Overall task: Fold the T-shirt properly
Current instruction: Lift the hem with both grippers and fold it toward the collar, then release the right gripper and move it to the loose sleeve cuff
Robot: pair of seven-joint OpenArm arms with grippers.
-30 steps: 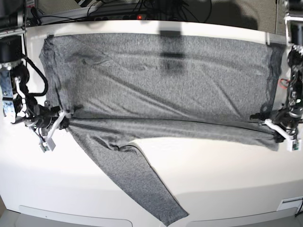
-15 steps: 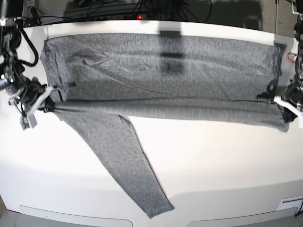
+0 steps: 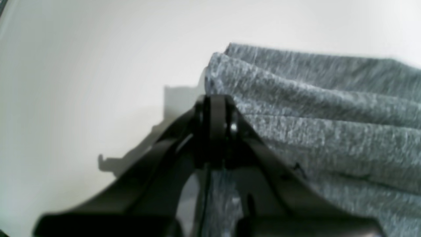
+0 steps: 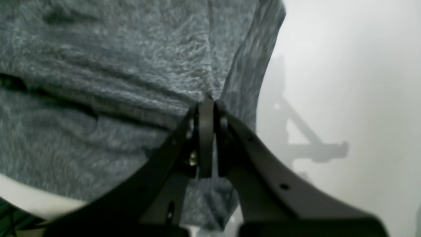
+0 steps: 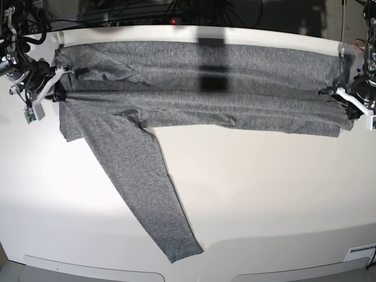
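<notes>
The heather-grey T-shirt (image 5: 200, 88) lies stretched across the far half of the white table (image 5: 264, 194), folded lengthwise, with one long sleeve (image 5: 141, 188) trailing toward the front edge. My left gripper (image 5: 343, 97) is shut on the shirt's right end; in the left wrist view its jaws (image 3: 213, 108) pinch the bunched grey cloth (image 3: 329, 115). My right gripper (image 5: 59, 88) is shut on the shirt's left end; in the right wrist view the jaws (image 4: 207, 108) pinch the cloth (image 4: 115, 65).
Cables and a power strip with a red light (image 5: 172, 22) lie behind the table's far edge. The sleeve end (image 5: 182, 249) lies close to the table's front edge.
Both grippers have carried the shirt's front edge away toward the far side, folding it over the back part. The trailing sleeve slid along with it.
</notes>
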